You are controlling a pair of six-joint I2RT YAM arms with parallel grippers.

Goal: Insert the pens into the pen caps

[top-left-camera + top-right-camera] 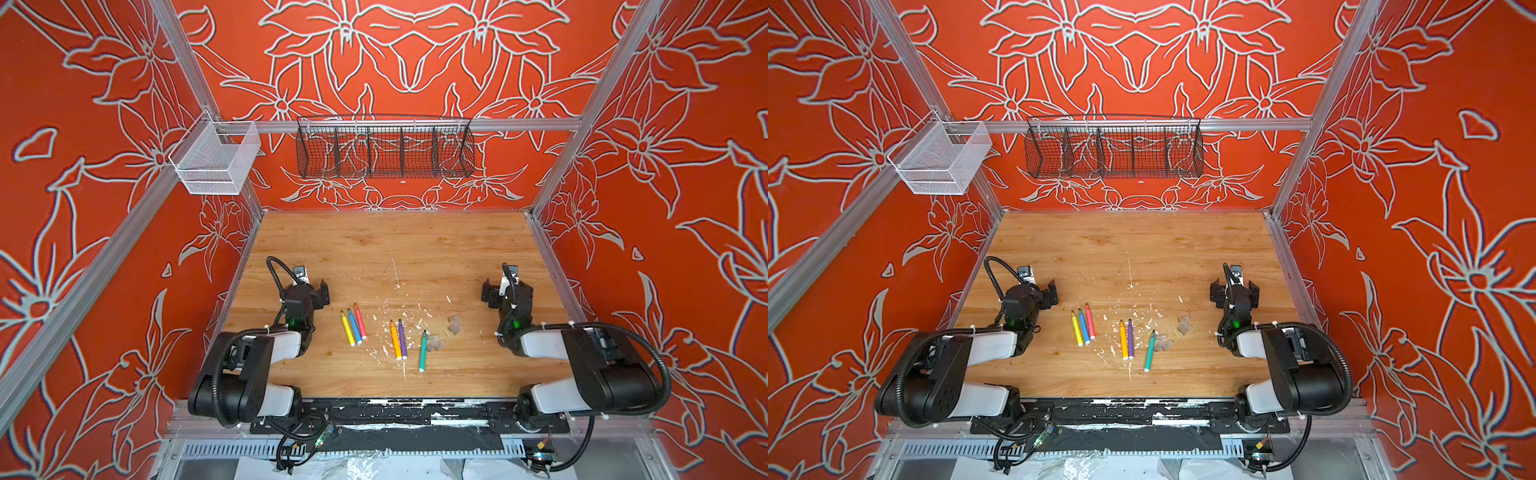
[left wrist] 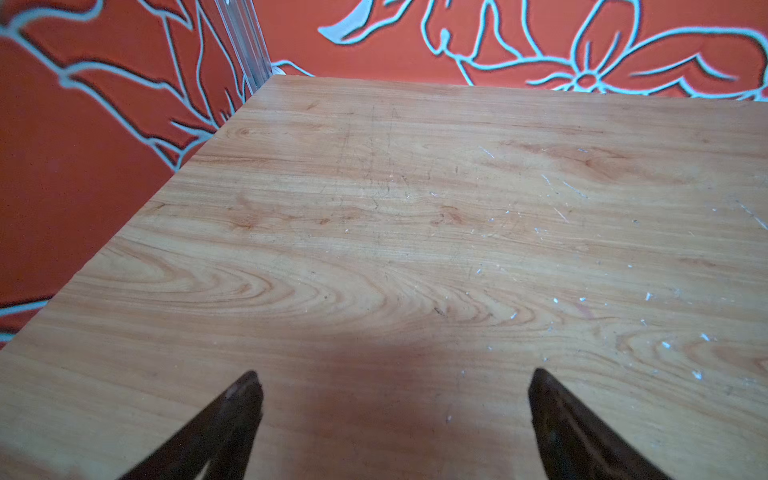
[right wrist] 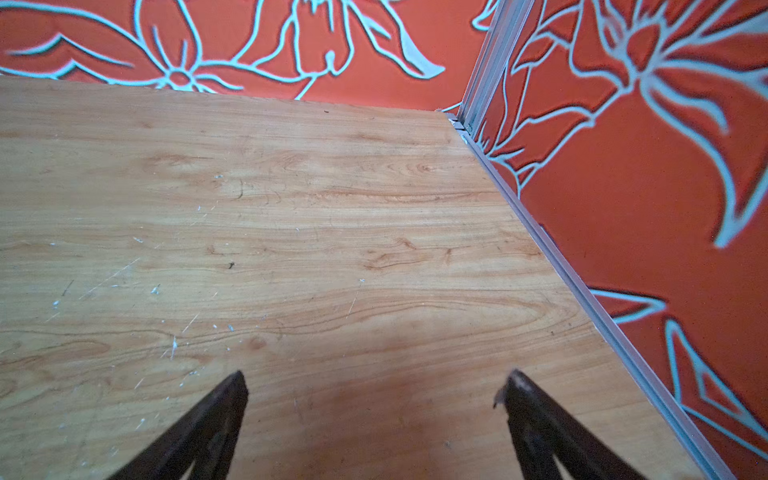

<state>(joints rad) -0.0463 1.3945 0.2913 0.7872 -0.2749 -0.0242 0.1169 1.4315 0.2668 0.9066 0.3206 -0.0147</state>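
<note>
Six pens lie on the wooden table (image 1: 457, 249) in both top views: yellow (image 1: 347, 328), blue (image 1: 354, 326) and pink (image 1: 360, 321) side by side, orange (image 1: 395, 339) beside purple (image 1: 402, 338), and teal-green (image 1: 423, 351) alone. Clear pen caps sit right of the teal pen in two small clusters (image 1: 455, 325) (image 1: 436, 343) (image 1: 1184, 325). My left gripper (image 1: 316, 293) (image 2: 395, 382) hovers open left of the yellow pen. Right of the caps, my right gripper (image 1: 1234, 287) (image 3: 376, 380) is open too. Both wrist views show only bare wood between the fingers.
White flecks of debris (image 1: 411, 316) litter the table around the pens. A black wire basket (image 1: 384, 147) hangs on the back rail and a white mesh bin (image 1: 216, 160) on the left rail. Patterned red walls close in three sides.
</note>
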